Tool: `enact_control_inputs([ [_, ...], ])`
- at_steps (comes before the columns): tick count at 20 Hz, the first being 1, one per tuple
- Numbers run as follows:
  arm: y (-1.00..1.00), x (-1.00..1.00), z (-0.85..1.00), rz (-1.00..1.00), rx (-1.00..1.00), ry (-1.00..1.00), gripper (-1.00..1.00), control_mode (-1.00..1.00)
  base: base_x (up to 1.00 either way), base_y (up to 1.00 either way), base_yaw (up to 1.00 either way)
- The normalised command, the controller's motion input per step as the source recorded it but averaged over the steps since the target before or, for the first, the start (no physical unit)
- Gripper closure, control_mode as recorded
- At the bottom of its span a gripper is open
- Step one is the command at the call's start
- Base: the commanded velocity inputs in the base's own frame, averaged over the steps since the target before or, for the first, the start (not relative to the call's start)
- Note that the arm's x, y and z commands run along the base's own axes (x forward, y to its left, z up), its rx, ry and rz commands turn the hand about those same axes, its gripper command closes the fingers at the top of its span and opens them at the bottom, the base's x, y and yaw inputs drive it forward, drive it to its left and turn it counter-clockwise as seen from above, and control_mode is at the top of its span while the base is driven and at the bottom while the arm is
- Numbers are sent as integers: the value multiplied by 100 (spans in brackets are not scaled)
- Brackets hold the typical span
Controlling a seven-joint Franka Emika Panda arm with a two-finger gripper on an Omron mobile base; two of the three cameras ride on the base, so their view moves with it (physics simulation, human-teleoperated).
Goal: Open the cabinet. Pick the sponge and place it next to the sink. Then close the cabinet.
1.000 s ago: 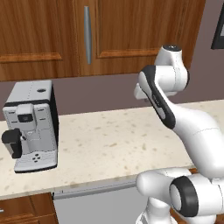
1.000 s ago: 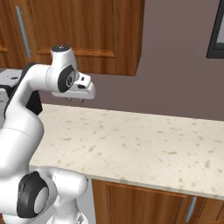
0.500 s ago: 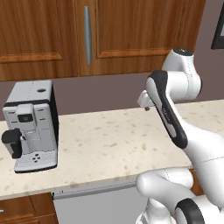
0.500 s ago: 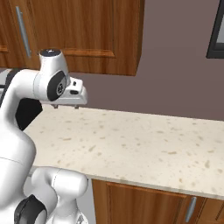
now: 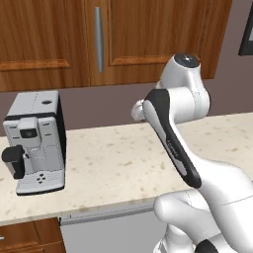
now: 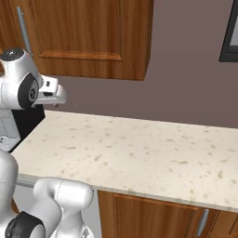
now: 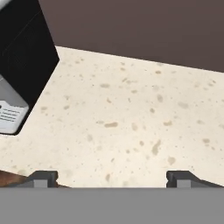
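- Surface: speckled cream stone, runs the full width below the wall units.
- Wall: plain, dull mauve-brown, between surface and upper units.
- Coffee machine: silver and black, stands upright at the left end of the surface, near the wall.
- Base units: reddish-brown wood under the surface; one vertical silver handle visible at lower right.
- Grey panel: set under the surface edge, beside a wood drawer front.
- Dark frame: mounted on the wall, upper right, cut off by the picture edge.
- Light: even, soft shadows.
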Motion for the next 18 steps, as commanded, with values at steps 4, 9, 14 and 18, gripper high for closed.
enact_control_inputs([
  [4, 56, -22, 62, 0, 0, -10, -100, -100, 0, 0, 0],
  [9, 39, -8, 55, 0, 0, -6, -100, -100, 0, 0, 0],
  [14, 27, 0, 22, 0, 0, -10, -100, -100, 0, 0, 0],
  [18, 17, 0, 16, 0, 1, -14, -100, -100, 0, 0, 0],
])
